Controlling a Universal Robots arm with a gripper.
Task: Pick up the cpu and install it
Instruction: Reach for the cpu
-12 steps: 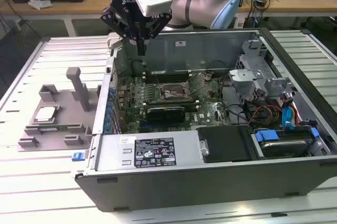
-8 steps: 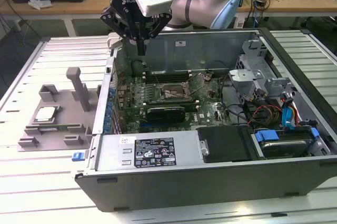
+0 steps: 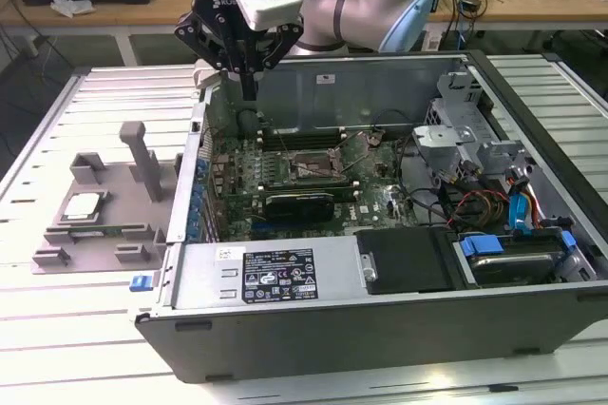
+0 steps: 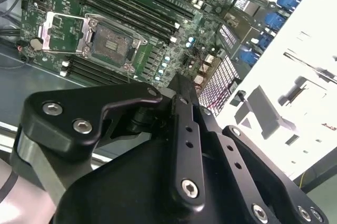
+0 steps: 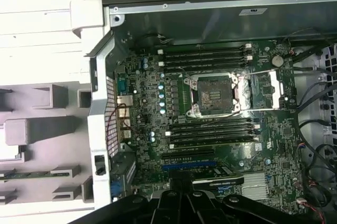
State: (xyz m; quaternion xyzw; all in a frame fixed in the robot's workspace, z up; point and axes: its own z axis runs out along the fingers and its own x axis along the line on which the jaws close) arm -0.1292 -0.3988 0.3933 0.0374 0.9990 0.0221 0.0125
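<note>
The cpu, a small silver-topped square, lies on the grey holder on the table at the exterior view's left, outside the computer case. My gripper hangs shut and empty over the case's back corner on that side, well apart from the cpu. In both wrist views its dark fingers point toward the motherboard. The dark socket sits open in the middle of the board, its metal plate folded aside.
A long black expansion card lies across the board beside the socket, with memory slots on both sides. Drive cage and cables crowd the case at the exterior view's right. The power supply lines the near wall.
</note>
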